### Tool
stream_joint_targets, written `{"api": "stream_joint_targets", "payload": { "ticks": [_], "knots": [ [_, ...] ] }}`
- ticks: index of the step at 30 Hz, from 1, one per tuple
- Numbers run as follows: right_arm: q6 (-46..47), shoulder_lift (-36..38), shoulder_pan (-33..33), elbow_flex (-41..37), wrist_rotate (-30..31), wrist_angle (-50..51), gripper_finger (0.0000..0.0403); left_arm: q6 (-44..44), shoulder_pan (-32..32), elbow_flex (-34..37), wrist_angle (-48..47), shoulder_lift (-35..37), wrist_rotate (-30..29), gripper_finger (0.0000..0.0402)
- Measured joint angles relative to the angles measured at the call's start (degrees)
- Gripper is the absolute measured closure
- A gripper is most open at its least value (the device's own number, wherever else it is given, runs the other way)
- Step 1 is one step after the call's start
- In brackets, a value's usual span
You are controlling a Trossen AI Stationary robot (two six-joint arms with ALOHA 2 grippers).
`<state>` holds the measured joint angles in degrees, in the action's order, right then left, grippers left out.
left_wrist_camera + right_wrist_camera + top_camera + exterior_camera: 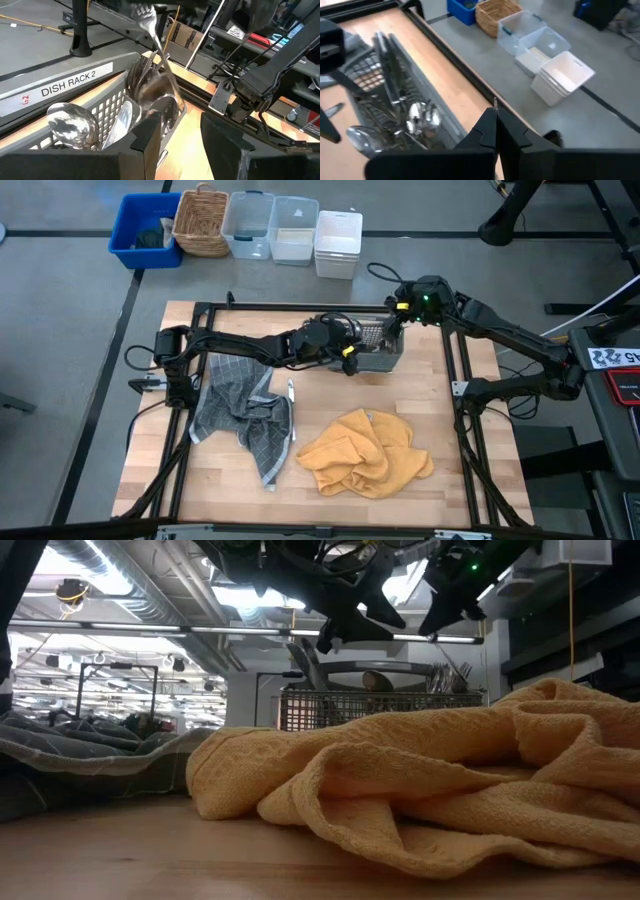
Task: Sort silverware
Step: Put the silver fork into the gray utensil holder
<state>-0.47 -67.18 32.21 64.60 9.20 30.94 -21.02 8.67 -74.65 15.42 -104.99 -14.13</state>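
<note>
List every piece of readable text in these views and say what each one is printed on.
"DISH RACK 2": black letters on a white label strip beside the grey mesh caddy, left wrist view.
Red mark at that strip's end, perhaps "G2": not certain.
White sign with dark characters at the right edge of the high view: too small to read.
Cardboard box printing beyond the table: too blurred to read.

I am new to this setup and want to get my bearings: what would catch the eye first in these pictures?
Both arms meet over the grey mesh caddy at the table's far side; it is packed with spoons and forks. The left gripper hangs open above it; the right gripper is shut. Nearer lie a yellow cloth and a grey checked cloth.
</note>
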Motion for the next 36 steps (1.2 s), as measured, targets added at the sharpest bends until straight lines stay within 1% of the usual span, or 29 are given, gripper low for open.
{"api": "stream_joint_targets", "payload": {
  "ticks": [9,14,17,24,29,36],
  "knots": [
    [-0.23,5.52,0.01,0.00,1.04,1.05,0.0400,0.00,0.00,0.00,0.02,0.00,0.00,0.0274],
    [-0.26,7.15,0.02,-0.43,5.21,1.95,0.0400,-0.02,0.00,0.00,0.03,0.00,0.00,0.0274],
    [-0.27,6.98,0.02,-2.33,5.46,1.61,0.0400,-0.02,0.00,0.00,0.07,-0.01,-0.01,0.0274],
    [-0.03,6.91,0.02,-9.01,5.32,-7.23,0.0400,-0.32,0.00,0.00,0.09,0.00,0.00,0.0274],
    [-1.73,6.91,0.02,-12.06,5.29,-13.31,0.0400,-0.82,0.00,0.00,0.07,0.00,-0.02,0.0274],
    [-2.74,6.91,0.02,-17.68,2.67,-19.55,0.0400,0.37,0.00,0.00,0.07,0.00,-0.02,0.0274]
  ]
}}
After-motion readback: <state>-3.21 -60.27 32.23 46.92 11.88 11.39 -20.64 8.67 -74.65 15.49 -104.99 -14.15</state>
